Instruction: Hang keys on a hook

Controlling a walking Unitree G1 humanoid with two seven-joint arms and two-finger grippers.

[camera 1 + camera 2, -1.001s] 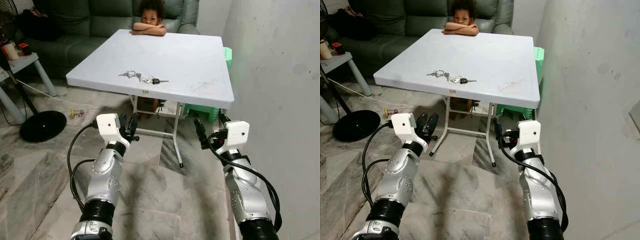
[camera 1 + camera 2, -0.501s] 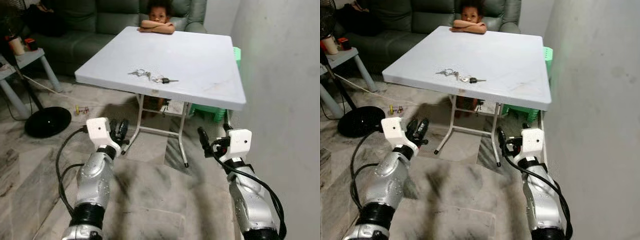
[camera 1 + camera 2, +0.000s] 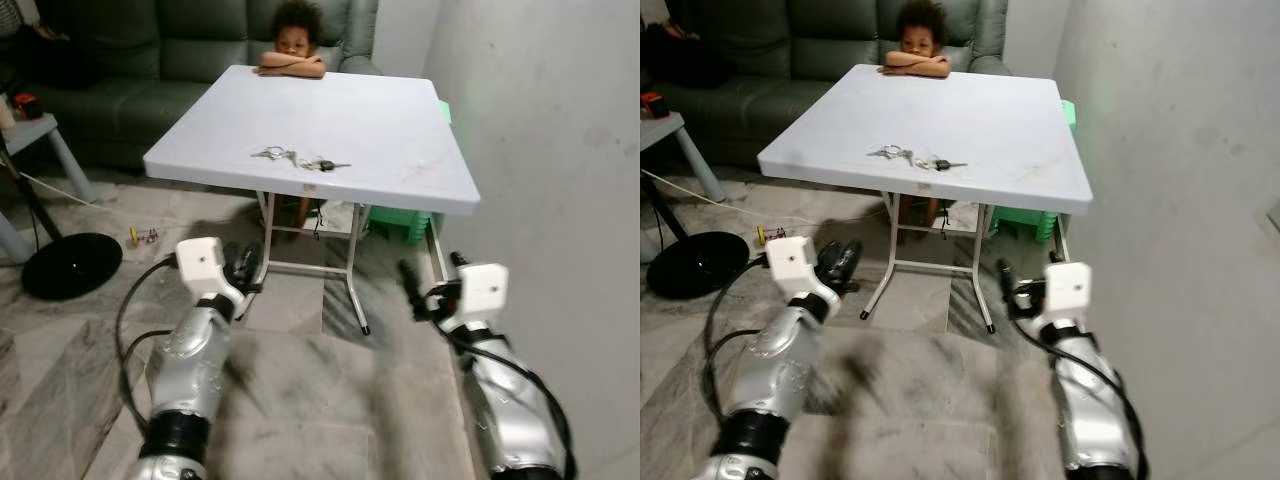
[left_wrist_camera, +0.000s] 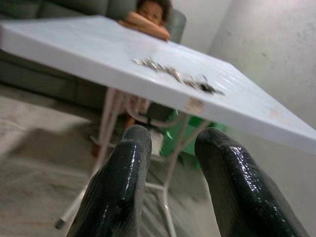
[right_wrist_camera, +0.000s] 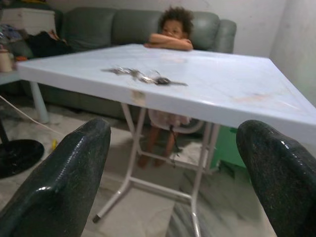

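A bunch of keys (image 3: 300, 160) lies on the white folding table (image 3: 400, 130), close to its near edge and a little left of centre. Both arms are held low in front of me, a little higher than the tabletop and short of it. My left gripper (image 3: 243, 262) points toward the table with its fingers a narrow gap apart and nothing between them; the left wrist view looks past it (image 4: 173, 140) to the keys (image 4: 173, 74). My right gripper (image 3: 432, 275) is open wide and empty. In the right wrist view the keys (image 5: 143, 75) lie beyond that gripper (image 5: 175, 133).
A person (image 3: 293, 45) leans folded arms on the table's far edge, with a green sofa (image 3: 150, 40) behind. A bare wall (image 3: 560, 150) runs along the right. A green stool (image 3: 400, 222) stands under the table, a black fan base (image 3: 70, 265) lies on the floor at left.
The whole picture has swayed as I walk, and my arms are blurred now. The keys lie in the same place on the table. Both grippers keep their spread.
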